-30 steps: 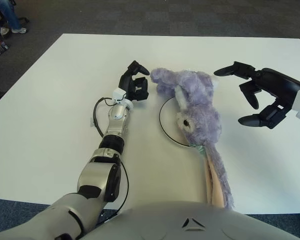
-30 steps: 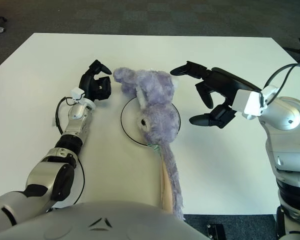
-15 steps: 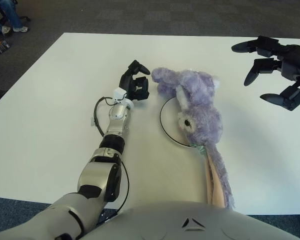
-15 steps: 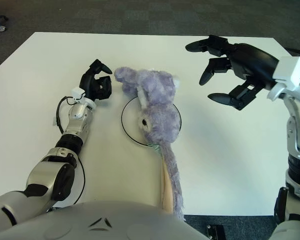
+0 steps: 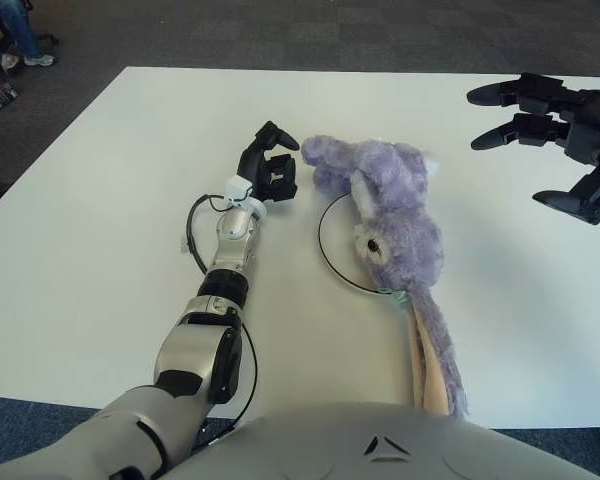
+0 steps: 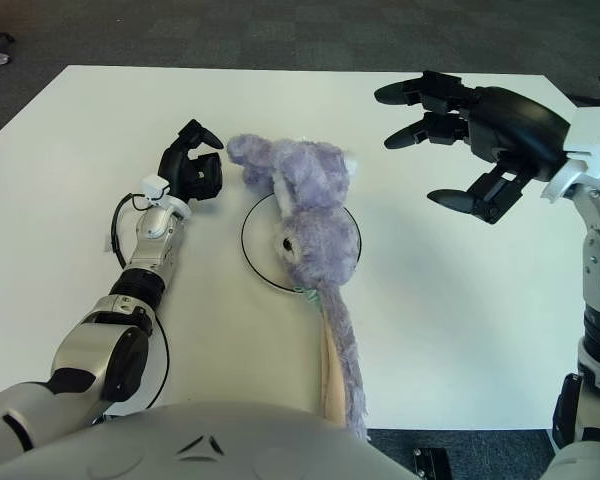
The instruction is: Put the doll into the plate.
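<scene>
Since a second ago your right hand (image 6: 460,135) has lifted off from beside the plush rabbit and swung out toward two o'clock, fingers splayed wide and gripping nothing; nothing else has shifted.

Start with the white table (image 5: 100,200): it gives you room all round, so you need no awkward approach. On it, the purple plush rabbit (image 5: 390,215) lies across the plate (image 5: 326,250), head and body covering most of the ring, while its long ear (image 5: 430,360) trails off toward six o'clock, right to the near table edge. Judge the job nearly done, not finished. The ear hangs outside, and the body spills over the rim at twelve o'clock.

To close it out well, bring the right hand back over the trailing ear, pinch it near its middle, and fold it up onto the body so the whole doll sits inside the rim.

Your left hand (image 5: 271,172) shows at nine o'clock of the rabbit, just beside its leg end, fingers curled on nothing; leave it there unless the plate slides.
</scene>
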Controlling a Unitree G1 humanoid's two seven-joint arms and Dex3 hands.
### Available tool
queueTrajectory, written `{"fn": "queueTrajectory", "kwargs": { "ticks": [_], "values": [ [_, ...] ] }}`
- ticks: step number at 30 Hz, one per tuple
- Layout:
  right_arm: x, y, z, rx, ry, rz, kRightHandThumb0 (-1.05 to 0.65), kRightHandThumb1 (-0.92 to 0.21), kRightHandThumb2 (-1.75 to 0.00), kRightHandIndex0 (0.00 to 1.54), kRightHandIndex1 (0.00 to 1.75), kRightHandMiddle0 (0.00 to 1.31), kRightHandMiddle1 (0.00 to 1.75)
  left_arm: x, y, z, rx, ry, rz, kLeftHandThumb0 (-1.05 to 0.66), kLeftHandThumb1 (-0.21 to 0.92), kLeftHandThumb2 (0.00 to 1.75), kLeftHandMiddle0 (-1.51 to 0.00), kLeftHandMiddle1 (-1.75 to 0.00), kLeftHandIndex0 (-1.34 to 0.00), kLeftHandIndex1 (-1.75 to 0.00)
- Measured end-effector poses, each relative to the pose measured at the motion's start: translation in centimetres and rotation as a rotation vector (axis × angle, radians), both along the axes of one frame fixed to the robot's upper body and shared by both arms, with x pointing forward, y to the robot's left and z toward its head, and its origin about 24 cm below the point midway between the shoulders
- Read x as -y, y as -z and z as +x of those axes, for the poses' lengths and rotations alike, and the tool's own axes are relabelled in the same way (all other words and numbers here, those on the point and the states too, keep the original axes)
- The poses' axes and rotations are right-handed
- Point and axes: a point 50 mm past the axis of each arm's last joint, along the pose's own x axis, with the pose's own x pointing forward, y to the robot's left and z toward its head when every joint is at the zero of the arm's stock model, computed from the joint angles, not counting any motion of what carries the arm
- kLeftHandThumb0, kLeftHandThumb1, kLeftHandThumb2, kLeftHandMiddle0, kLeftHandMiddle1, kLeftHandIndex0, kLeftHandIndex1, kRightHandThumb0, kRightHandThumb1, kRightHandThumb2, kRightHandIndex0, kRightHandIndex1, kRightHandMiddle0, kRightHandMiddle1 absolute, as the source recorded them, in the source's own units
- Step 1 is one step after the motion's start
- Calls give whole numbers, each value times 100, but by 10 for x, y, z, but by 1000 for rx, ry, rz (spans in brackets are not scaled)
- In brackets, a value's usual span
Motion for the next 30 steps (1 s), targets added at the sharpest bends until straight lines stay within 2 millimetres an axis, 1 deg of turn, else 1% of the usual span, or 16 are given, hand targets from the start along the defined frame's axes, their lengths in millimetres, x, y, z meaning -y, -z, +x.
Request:
{"fn": "queueTrajectory", "kwargs": {
  "ticks": [12,13,14,15,16,17,20,22,23,24,26,27,30],
  "values": [
    [0,0,0,-1,-1,1,1,-3,-130,23,47,0,40,0,0,0,-1,1,0,-42,50,109,-121,-175,-47,-175],
    [0,1,0,2,7,1,-9,-11,-126,26,65,5,72,0,-1,1,4,1,0,-42,50,109,-121,-175,-47,-175],
    [0,1,1,26,37,1,-16,-16,-123,26,81,6,96,0,-2,1,7,1,1,-42,50,109,-121,-175,-47,-175],
    [-1,2,2,52,70,8,-19,-19,-122,26,90,7,105,0,-2,1,8,1,2,-42,50,109,-121,-175,-47,-175],
    [-1,4,4,81,111,23,-22,-22,-121,26,104,8,117,0,-3,1,10,1,2,-42,50,109,-121,-175,-47,-175],
    [0,6,5,101,144,31,1,-31,-112,38,122,11,127,0,-3,1,11,1,2,-42,50,109,-121,-175,-47,-175],
    [-1,17,11,161,257,83,28,-41,-102,55,142,18,140,0,-3,1,13,1,2,-42,50,109,-121,-175,-47,-175],
    [-2,26,16,195,321,131,36,-41,-103,60,147,21,144,0,-3,1,12,1,2,-42,50,109,-121,-175,-47,-175],
    [-1,31,19,212,355,159,23,-42,-104,57,151,31,149,0,-3,1,12,1,2,-42,50,108,-121,-175,-47,-175],
    [-1,38,23,222,383,190,14,-42,-106,56,155,38,153,0,-3,1,12,1,2,-42,50,108,-121,-175,-47,-175],
    [1,54,31,227,443,255,7,-42,-108,54,157,45,156,1,-3,1,13,3,1,-42,50,108,-121,-175,-47,-175],
    [2,63,34,222,472,281,4,-40,-112,59,158,43,158,1,-3,1,13,3,0,-42,50,108,-121,-175,-47,-175],
    [5,88,41,207,546,349,1,-37,-119,65,162,40,163,1,-2,0,8,3,-1,-42,50,108,-120,-175,-47,-175]
  ]
}}
